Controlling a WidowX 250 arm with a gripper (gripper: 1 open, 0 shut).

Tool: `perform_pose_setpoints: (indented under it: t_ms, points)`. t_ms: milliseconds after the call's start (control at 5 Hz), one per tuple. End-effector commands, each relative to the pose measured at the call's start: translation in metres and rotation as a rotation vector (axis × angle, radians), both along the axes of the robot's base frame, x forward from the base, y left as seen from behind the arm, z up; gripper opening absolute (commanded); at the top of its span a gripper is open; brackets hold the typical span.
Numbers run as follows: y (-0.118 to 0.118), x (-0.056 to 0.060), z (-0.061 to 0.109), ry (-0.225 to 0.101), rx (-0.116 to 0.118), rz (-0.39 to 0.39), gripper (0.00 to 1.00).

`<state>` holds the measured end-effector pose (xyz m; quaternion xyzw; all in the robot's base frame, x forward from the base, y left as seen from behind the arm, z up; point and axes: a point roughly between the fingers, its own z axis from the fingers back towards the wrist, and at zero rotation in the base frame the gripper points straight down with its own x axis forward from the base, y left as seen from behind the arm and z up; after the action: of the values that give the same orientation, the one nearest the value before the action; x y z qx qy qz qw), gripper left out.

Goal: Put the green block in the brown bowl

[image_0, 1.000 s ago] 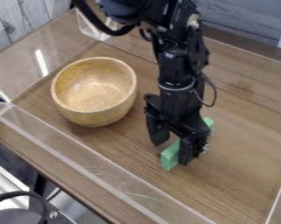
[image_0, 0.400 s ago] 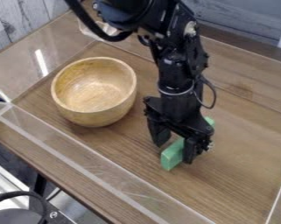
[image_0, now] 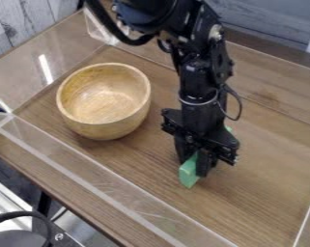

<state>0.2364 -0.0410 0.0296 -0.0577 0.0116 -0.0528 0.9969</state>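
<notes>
Pick stage, early: gripper [image_0: 199, 162] was down over the green block [image_0: 188, 173], fingers close together around it, looked like a grip, lift and drop into the brown bowl [image_0: 103, 100] left to do. Block was slim, bright green, mostly hidden, on the wooden table [image_0: 119, 178], bowl well apart.

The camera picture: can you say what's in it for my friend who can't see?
A black robot gripper is down around a green block on a wooden table. A round, light brown bowl sits beside it, with nothing inside.
</notes>
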Motion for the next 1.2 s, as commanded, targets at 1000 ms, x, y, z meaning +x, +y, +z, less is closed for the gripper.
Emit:
perform_pose_setpoints:
  t_ms: [1000]
  points:
    - [0.058, 0.036, 0.077, -0.205, -0.003, 0.321, 0.00]
